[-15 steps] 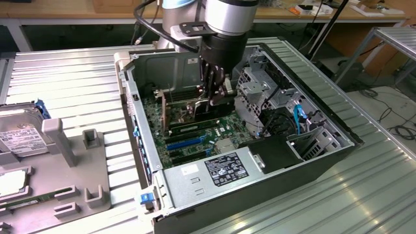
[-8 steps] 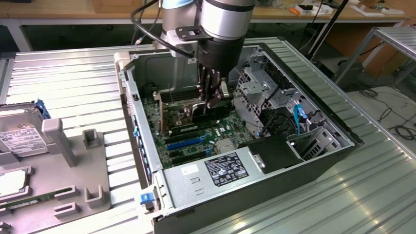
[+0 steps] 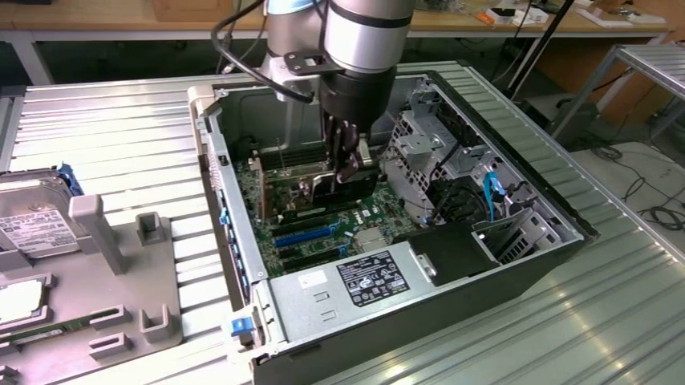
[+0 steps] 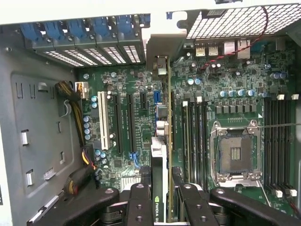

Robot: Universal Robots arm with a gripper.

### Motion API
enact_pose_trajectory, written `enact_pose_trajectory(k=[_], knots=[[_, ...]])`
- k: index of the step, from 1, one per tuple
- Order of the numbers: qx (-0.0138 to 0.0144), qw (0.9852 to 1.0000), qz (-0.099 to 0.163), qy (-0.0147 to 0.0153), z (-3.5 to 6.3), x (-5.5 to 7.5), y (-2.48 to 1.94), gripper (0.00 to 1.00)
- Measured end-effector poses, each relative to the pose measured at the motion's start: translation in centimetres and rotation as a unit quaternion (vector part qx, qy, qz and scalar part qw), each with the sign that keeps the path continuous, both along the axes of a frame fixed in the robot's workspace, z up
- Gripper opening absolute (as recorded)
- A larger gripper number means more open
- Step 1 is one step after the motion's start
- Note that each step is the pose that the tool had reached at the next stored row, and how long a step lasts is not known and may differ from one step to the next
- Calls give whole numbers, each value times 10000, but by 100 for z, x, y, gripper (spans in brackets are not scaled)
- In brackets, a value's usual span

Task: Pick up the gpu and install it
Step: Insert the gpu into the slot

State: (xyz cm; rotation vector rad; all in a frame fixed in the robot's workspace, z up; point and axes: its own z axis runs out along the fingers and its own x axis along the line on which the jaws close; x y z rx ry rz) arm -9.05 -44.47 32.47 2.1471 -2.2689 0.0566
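Jaws clamp gpu (image 4: pixel 159 188) upright, arm (image 3: pixel 358 40) vertical inside case (image 3: pixel 482 301).

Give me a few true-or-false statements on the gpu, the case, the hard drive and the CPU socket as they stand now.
1. The end effector grips the gpu inside the case, over the motherboard. True.
2. The case is closed. False: its side is open and the arm reaches in.
3. The drive is mounted in the case. False: the hard drive lies outside, on the grey fixture at the exterior view's left.
4. The CPU socket is bare, without a cooler. True.
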Motion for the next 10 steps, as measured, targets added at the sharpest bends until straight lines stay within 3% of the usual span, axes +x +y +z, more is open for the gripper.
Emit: enact_pose_trajectory(k=[10], knots=[[0,10000,1,-16,-104,-2,-7,27]])
